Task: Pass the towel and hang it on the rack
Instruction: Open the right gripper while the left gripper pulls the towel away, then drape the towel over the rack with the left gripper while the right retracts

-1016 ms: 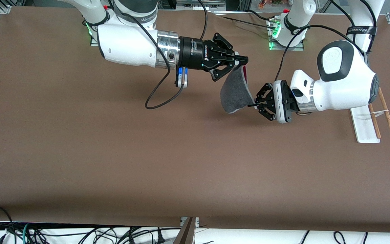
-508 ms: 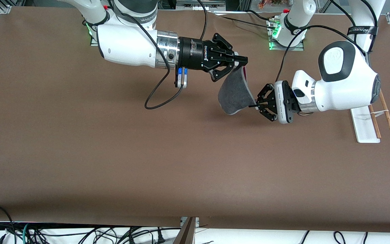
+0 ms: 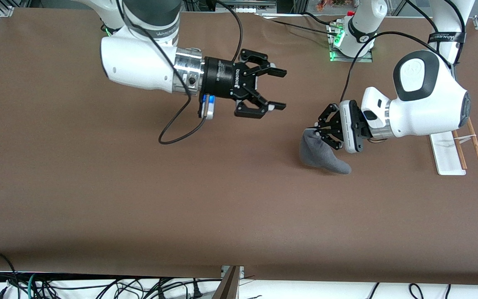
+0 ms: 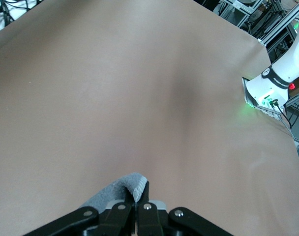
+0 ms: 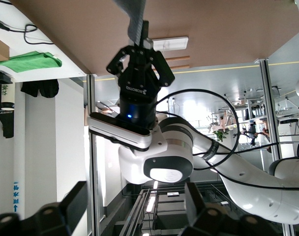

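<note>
Front view, mid-right of frame: left end effector [image 3: 314,132] clamped on one corner of the towel [image 3: 321,154], fingers pressed together on the cloth. Towel bunched into a dark grey lump, drooping from the grip toward lower right, lower end apparently resting on the brown worktop [image 3: 139,199]; contact not certain.

Upper centre of frame: right end effector [image 3: 277,89] spread wide, empty, fingers [image 3: 276,73] pointing toward the towel but well apart from it. Hovers over bare worktop.

Right edge of frame: rack [image 3: 454,151] standing on the worktop at the left arm's end, white base partly hidden under the left arm's wrist housing, two wooden dowels and pale crosspiece visible. No cloth on it.

Left wrist view, bottom centre: left end effector [image 4: 138,205] shut on a grey fold of towel [image 4: 121,191], lighter edge showing at the pinch.

Right wrist view, upper centre: left end effector [image 5: 139,30] seen head-on, strip of towel [image 5: 133,14] pinched at its tip; rack [image 5: 170,46] just beside it. Own fingers [image 5: 71,204] at bottom corners, wide apart.
</note>
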Motion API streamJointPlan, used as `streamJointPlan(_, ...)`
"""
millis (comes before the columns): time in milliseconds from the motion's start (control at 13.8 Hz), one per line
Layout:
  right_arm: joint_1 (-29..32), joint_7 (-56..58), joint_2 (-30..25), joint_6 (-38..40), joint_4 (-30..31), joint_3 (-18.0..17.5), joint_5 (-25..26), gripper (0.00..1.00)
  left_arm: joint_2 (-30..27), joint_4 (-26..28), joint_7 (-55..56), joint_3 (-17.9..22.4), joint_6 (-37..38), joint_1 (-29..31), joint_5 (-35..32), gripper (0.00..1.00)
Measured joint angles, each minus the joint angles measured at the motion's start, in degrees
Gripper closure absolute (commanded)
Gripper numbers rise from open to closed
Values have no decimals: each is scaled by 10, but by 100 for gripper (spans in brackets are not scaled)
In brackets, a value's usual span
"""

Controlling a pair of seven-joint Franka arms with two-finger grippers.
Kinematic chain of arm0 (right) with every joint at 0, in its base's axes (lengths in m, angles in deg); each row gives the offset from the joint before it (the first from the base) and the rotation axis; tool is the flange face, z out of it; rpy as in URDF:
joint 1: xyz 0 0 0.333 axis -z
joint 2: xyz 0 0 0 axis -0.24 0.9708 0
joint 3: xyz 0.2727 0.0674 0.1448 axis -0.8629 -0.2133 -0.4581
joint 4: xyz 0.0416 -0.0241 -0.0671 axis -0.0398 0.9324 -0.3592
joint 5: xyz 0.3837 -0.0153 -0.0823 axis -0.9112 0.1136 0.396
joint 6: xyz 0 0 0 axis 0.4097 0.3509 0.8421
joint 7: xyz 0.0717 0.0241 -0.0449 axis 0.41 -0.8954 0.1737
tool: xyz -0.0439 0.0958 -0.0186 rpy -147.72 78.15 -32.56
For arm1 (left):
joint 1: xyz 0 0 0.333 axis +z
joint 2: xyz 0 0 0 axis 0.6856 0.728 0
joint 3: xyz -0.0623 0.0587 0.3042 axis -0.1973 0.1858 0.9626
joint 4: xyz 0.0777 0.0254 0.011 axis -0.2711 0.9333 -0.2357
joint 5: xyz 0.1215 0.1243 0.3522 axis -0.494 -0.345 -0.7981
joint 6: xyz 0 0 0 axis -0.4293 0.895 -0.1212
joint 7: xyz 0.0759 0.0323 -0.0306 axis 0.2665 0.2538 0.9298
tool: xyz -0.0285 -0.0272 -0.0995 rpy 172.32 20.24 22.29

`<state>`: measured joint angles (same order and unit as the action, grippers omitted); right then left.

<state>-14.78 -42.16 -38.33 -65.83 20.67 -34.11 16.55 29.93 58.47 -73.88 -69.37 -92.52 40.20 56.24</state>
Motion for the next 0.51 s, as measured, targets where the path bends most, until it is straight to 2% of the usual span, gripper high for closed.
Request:
streamJointPlan(218,44,15,0,61,-2,1,77,1,0,-3,-1,3,21,47,-41,100)
streamJointPlan(363,71,50,0,125,-3,2,128,1,0,-4,-7,4,45,94,-75,100)
streamJointPlan(508,85,86,-4,203,-8,19,177,1,1,-22,-13,6,86,140,-130,100)
